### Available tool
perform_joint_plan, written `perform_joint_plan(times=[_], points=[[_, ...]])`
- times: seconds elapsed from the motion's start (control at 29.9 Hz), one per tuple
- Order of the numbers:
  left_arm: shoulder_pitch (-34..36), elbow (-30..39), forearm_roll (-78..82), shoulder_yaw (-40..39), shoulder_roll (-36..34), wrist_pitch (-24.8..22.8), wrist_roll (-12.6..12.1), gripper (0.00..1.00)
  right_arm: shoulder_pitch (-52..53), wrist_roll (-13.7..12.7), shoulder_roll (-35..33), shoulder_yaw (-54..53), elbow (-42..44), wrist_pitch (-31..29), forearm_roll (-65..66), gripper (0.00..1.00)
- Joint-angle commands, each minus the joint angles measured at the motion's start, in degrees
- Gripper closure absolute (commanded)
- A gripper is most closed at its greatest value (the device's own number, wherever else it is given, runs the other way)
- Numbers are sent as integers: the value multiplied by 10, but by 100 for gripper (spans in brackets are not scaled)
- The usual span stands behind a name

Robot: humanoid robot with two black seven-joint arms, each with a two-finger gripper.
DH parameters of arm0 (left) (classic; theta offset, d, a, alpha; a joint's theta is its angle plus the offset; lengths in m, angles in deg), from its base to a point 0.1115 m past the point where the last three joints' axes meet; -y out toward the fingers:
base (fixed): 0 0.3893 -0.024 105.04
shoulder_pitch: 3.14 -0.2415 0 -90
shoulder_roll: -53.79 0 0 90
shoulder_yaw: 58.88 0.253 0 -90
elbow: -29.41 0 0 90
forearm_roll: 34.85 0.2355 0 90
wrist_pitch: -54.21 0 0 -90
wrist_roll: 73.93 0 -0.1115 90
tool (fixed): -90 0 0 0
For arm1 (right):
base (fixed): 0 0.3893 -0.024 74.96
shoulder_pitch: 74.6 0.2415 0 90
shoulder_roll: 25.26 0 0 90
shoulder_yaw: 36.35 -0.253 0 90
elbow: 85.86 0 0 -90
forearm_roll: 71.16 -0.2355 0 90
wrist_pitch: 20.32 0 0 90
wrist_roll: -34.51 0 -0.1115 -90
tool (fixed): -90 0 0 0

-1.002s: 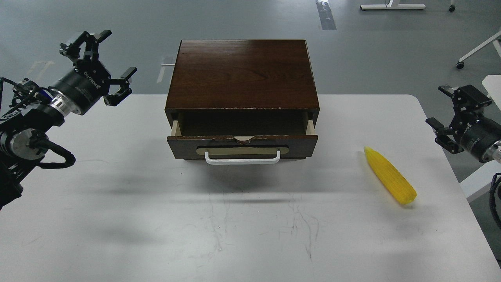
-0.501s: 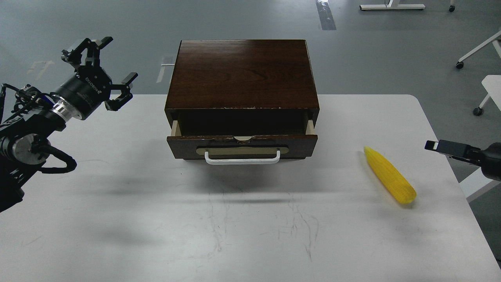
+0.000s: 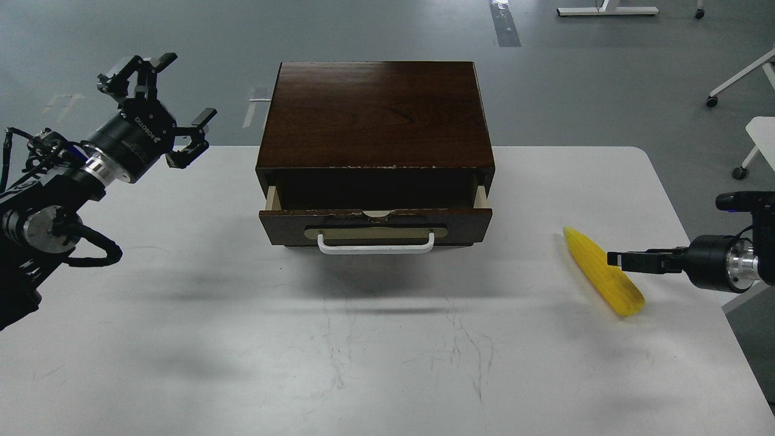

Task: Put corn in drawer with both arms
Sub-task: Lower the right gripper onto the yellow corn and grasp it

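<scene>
The yellow corn [image 3: 596,265] lies on the white table [image 3: 242,339] at the right, pointed end towards the back. The dark brown drawer [image 3: 375,219] of the wooden cabinet [image 3: 375,109] is pulled partly out, with its white handle [image 3: 375,247] facing me; its inside is dark and nothing shows in it. My right gripper [image 3: 619,260] comes in slanting down from the right edge, seen side-on, and its tip overlaps the corn's middle. My left gripper [image 3: 166,103] is open and empty, raised to the left of the cabinet.
Beyond the table's far edge is grey floor with chair bases and wheels [image 3: 711,100] at the upper right. Another white surface [image 3: 763,130] shows at the right edge. Bare tabletop lies in front of the drawer.
My right gripper dropped and swung in from the right edge to the corn's middle. My left gripper shifted only slightly. The corn and the drawer have not moved.
</scene>
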Motion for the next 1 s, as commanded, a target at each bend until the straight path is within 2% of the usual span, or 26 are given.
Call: perform_joint_plan(times=[0.0,0.23,0.27,0.33,0.4,0.47,0.5,0.67,0.8,0.97], points=[[0,0,0,-1,-1,0,0,2,12,0,22,23,11,5,0,3],[0,1,-1,-3,-1,0,4,2,13,0,41,37,13,5,0,12],[0,1,-1,-3,-1,0,4,2,13,0,42,44,13,5,0,18],[0,1,-1,-3,0,0,4,1,13,0,42,49,13,5,0,37],[0,1,-1,-3,0,0,4,2,10,0,42,50,13,5,0,67],[0,1,-1,-3,0,0,5,1,10,0,42,52,13,5,0,77],[0,1,-1,-3,0,0,5,2,11,0,42,58,13,5,0,86],[0,2,-1,-3,-1,0,5,2,15,0,40,64,11,5,0,100],[0,2,-1,-3,-1,0,4,1,32,0,38,64,5,5,0,100],[0,2,-1,-3,-1,0,4,1,124,0,22,66,-33,0,-1,100]])
